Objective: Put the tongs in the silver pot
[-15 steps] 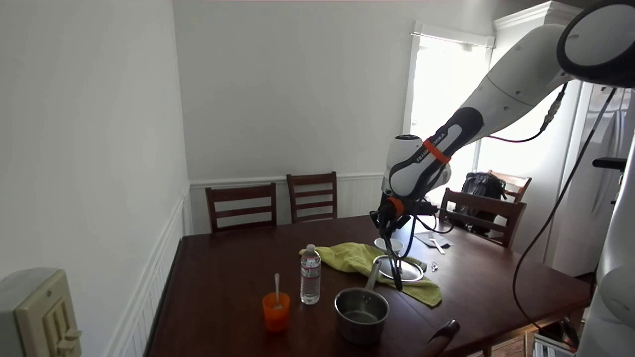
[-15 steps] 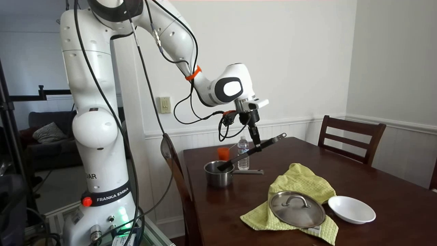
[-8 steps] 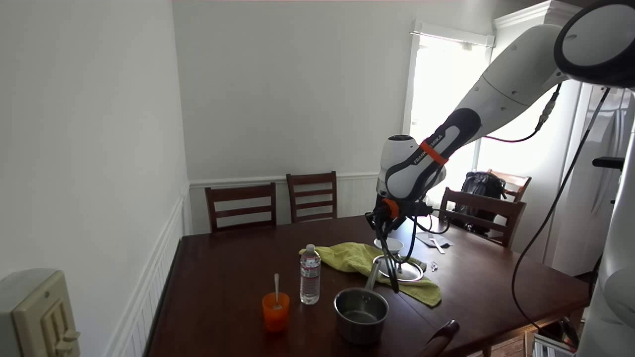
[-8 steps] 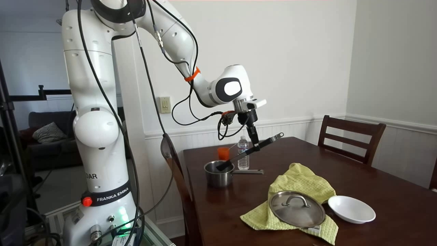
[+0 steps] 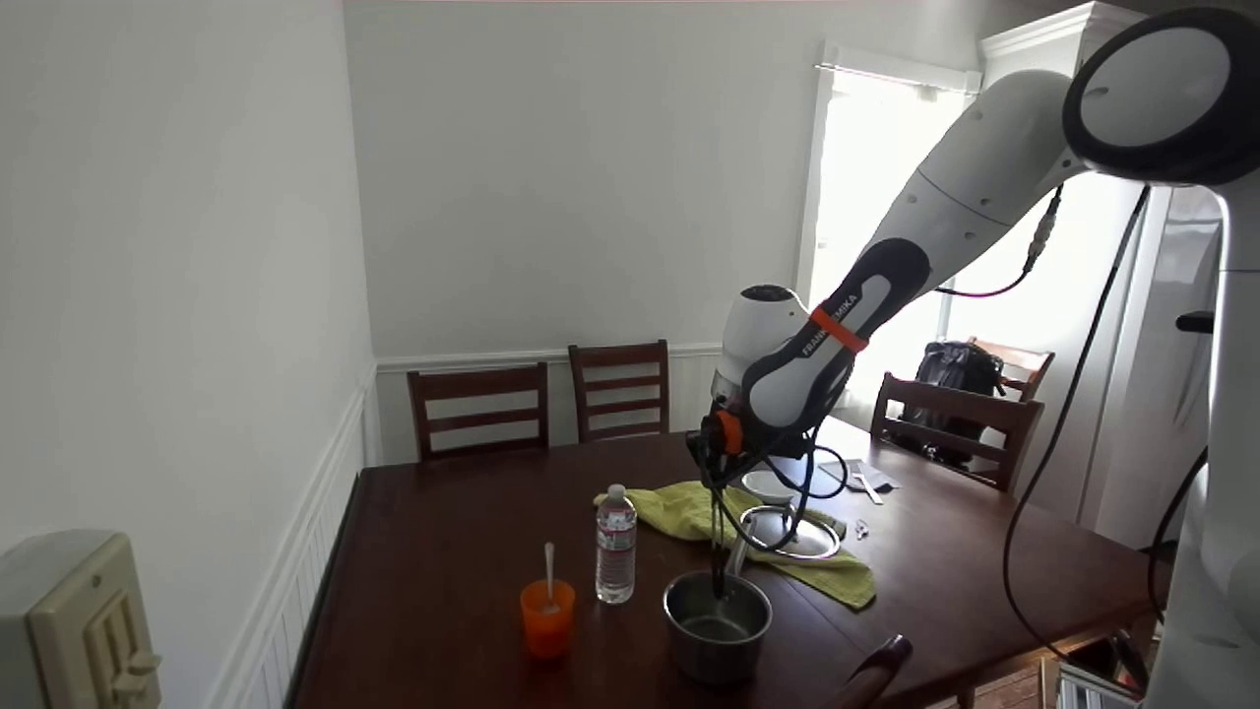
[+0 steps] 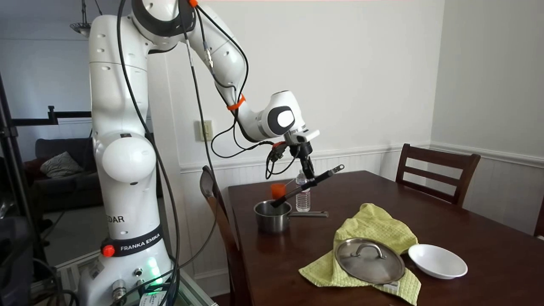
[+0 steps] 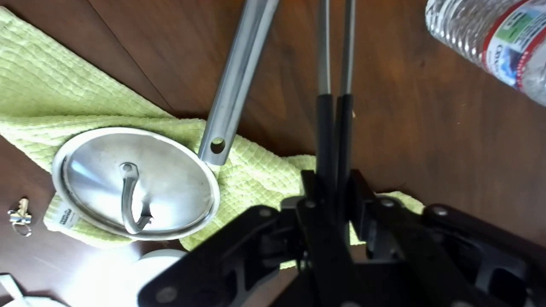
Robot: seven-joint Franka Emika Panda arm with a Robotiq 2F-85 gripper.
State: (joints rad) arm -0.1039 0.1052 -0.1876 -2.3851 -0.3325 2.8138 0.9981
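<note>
In the wrist view the top edge cut off the tongs (image 7: 325, 128) and the handle (image 7: 237, 83) of the pot (image 6: 272, 222), the right edge the bottle (image 7: 503, 47), and the bottom edge the gripper (image 7: 334, 182); the bowl (image 7: 164, 252) was partly lost in glare, and print on the tag (image 7: 68, 217) too blurred to read. In an exterior view the tongs covered part of the bottle, and the pot hid the foot of the cup (image 6: 278, 190). Whether the tongs touched the pot could not be told.
</note>
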